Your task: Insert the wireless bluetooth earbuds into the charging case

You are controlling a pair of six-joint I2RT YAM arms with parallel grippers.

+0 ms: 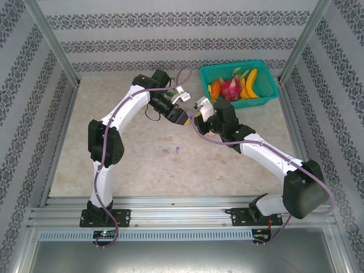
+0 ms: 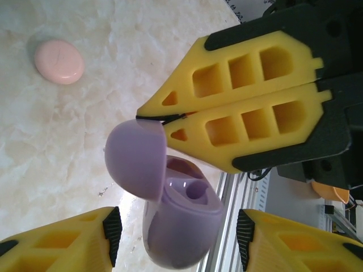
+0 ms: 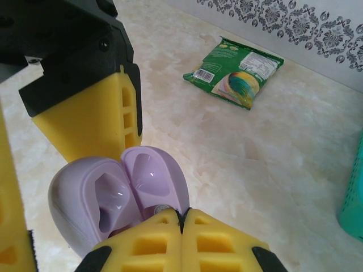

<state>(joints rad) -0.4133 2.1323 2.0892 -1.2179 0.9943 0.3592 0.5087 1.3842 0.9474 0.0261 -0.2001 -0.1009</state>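
Observation:
The lavender charging case (image 2: 184,218) hangs open above the table, its lid (image 2: 135,158) swung up and its sockets (image 3: 110,198) bare. My right gripper (image 3: 181,218) is shut on the rim of the lid; its yellow fingers (image 2: 244,90) come in from the upper right of the left wrist view. My left gripper (image 2: 178,232) is open, one pad on each side of the case body with a small gap at both. Two small lavender earbuds (image 1: 165,152) (image 1: 178,150) lie on the table below where the two grippers (image 1: 190,115) meet.
A pale pink closed case (image 2: 58,61) lies on the marble table. A green snack packet (image 3: 235,73) lies farther off. A teal basket (image 1: 267,77) of fruit stands at the back right. Metal rails (image 1: 182,213) run along the near edge.

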